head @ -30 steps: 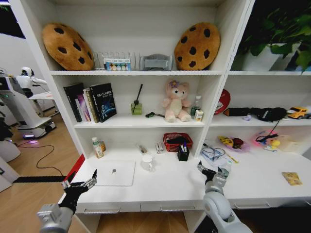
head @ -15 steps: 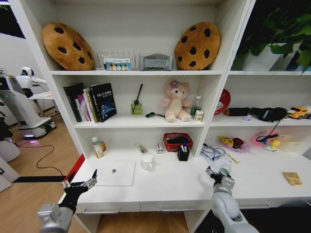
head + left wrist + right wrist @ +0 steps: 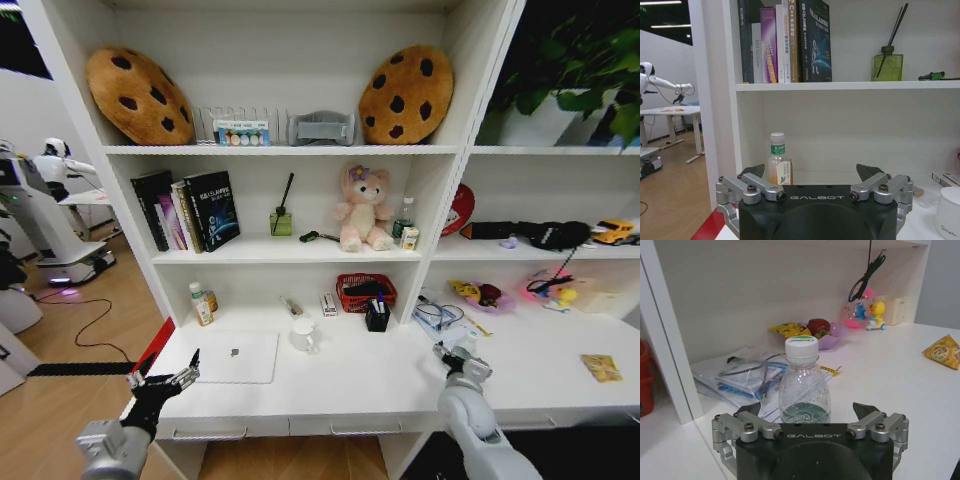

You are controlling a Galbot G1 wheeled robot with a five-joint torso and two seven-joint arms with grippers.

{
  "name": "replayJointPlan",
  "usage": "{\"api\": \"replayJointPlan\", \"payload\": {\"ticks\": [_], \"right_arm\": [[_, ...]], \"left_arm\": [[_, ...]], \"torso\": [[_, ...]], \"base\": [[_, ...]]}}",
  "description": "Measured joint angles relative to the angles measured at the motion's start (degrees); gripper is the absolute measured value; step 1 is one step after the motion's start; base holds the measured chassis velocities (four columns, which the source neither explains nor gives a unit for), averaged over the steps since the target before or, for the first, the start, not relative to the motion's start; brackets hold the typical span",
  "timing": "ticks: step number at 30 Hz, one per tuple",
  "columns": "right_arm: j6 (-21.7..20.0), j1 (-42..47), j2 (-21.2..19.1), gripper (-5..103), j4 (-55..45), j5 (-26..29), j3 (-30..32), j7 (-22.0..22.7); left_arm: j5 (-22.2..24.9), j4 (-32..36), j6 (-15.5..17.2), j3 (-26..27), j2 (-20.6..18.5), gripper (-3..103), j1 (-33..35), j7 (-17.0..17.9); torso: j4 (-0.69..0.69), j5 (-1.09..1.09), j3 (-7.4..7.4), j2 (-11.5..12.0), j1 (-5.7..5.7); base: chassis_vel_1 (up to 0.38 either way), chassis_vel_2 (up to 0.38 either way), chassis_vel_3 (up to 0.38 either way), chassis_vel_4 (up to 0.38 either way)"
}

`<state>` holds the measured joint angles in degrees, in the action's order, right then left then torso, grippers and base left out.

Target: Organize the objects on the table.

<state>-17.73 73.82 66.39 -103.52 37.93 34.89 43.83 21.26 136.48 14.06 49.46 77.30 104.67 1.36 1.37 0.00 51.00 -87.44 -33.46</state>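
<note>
A clear plastic bottle with a white cap stands upright on the white table, right of centre and just in front of a heap of plastic-wrapped papers. It sits just ahead of the spread jaws of the right gripper, which hold nothing. A flat yellow packet lies well apart at the far right. The silver laptop lies closed on the left part of the table, and the left gripper hovers at the near-left edge, released and empty. The step in hand looks like grasping the bottle: the gripper should advance level, stay centred on the body below the cap, and close gently, since thin plastic may buckle or tip against the papers.
</note>
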Motion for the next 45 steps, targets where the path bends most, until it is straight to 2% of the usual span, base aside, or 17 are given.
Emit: {"api": "replayJointPlan", "payload": {"ticks": [5,10,14,15,16,17,20,23,25,26,28,29,30,34,35,39,45], "right_arm": [[0.6,-1.5,-0.1,102,3.1,-0.4,0.9,-1.1],[1.6,-2.3,-0.4,83,5.4,-1.3,1.5,-3.0],[1.9,-2.6,-0.1,79,5.8,-1.4,1.5,-3.3],[2.0,-2.7,0.0,67,5.8,-1.4,1.4,-3.4],[2.0,-2.7,0.1,62,5.8,-1.4,1.3,-3.4],[2.0,-2.7,0.1,62,5.8,-1.4,1.3,-3.4],[2.3,-2.1,0.1,46,4.3,-1.6,1.3,-4.2],[2.1,-1.3,-0.3,42,1.8,-1.7,1.3,-5.4],[0.6,0.3,-2.1,36,-3.2,-1.0,1.5,-8.8],[0.6,0.3,-2.1,36,-3.2,-1.0,1.5,-8.8],[-2.5,1.9,-5.4,33,-8.4,-0.7,2.8,-15.6],[-2.5,1.9,-5.4,33,-8.4,-0.7,2.8,-15.6],[-4.1,2.4,-6.9,27,-10.7,-0.7,3.1,-19.1],[-5.2,2.3,-9.5,25,-14.4,-1.4,2.4,-23.5],[-5.5,3.7,-10.9,25,-19.6,-2.3,1.8,-29.2],[-6.2,5.9,-11.0,25,-23.1,-2.1,1.9,-29.9],[-10.5,13.3,-8.9,25,-33.0,-2.3,2.7,-27.9]], "left_arm": [[0.0,0.0,0.0,0.0,0.0,100,0.0,0.0],[0.0,0.0,0.0,0.0,0.0,100,0.0,0.0],[0.0,0.0,0.0,0.0,0.0,100,0.0,0.0],[0.0,0.0,0.0,0.0,0.0,100,0.0,0.0],[0.0,0.0,0.0,0.0,0.0,100,0.0,0.0],[0.0,0.0,0.0,0.0,0.0,100,0.0,0.0],[0.0,0.0,0.0,0.0,0.0,100,0.0,0.0],[0.0,0.0,0.0,0.0,0.0,100,0.0,0.0],[0.0,0.0,0.0,0.0,0.0,100,0.0,0.0],[0.0,0.0,0.0,0.0,0.0,100,0.0,0.0],[0.0,0.0,0.0,0.0,0.0,100,0.0,0.0],[0.0,0.0,0.0,0.0,0.0,100,0.0,0.0],[0.0,0.0,0.0,0.0,0.0,100,0.0,0.0],[0.0,0.0,0.0,0.0,0.0,100,0.0,0.0],[0.0,0.0,0.0,0.0,0.0,100,0.0,0.0],[0.0,0.0,0.0,0.0,0.0,100,0.0,0.0],[0.0,0.0,0.0,0.0,0.0,100,0.0,0.0]], "torso": [[0.00,0.01,0.00,0.0,0.00],[0.00,0.00,0.00,0.0,0.00],[0.00,0.00,0.00,0.0,0.00],[0.00,0.00,0.00,0.0,0.00],[0.00,0.00,0.00,0.0,0.00],[0.00,0.00,0.00,0.0,0.00],[0.00,0.01,0.00,0.0,0.00],[0.00,0.01,0.00,0.0,0.00],[0.00,0.01,0.00,0.0,0.00],[0.00,0.01,0.00,0.0,0.00],[0.00,-0.03,0.00,0.0,0.00],[0.00,-0.03,0.00,0.0,0.00],[0.01,-0.02,0.00,0.0,0.00],[0.00,-0.01,0.00,0.0,0.00],[-0.02,-0.01,0.00,0.0,0.00],[0.00,0.00,0.00,0.0,0.00],[0.01,-0.01,0.00,0.0,0.00]], "base": [[0.000,0.000,0.000,0.000],[0.000,0.000,0.000,0.000],[0.000,0.000,0.000,0.000],[0.000,0.000,0.000,0.000],[0.000,0.000,0.000,0.000],[0.000,0.000,0.000,0.000],[0.000,0.000,0.000,0.000],[0.000,0.000,0.000,0.000],[0.000,0.000,0.000,0.000],[0.000,0.000,0.000,0.000],[0.000,0.000,0.000,0.000],[0.000,0.000,0.000,0.000],[0.000,0.000,0.000,0.000],[0.000,0.000,0.000,0.000],[0.000,0.000,0.000,0.000],[0.000,0.000,0.000,0.000],[0.000,0.000,0.000,0.000]]}}
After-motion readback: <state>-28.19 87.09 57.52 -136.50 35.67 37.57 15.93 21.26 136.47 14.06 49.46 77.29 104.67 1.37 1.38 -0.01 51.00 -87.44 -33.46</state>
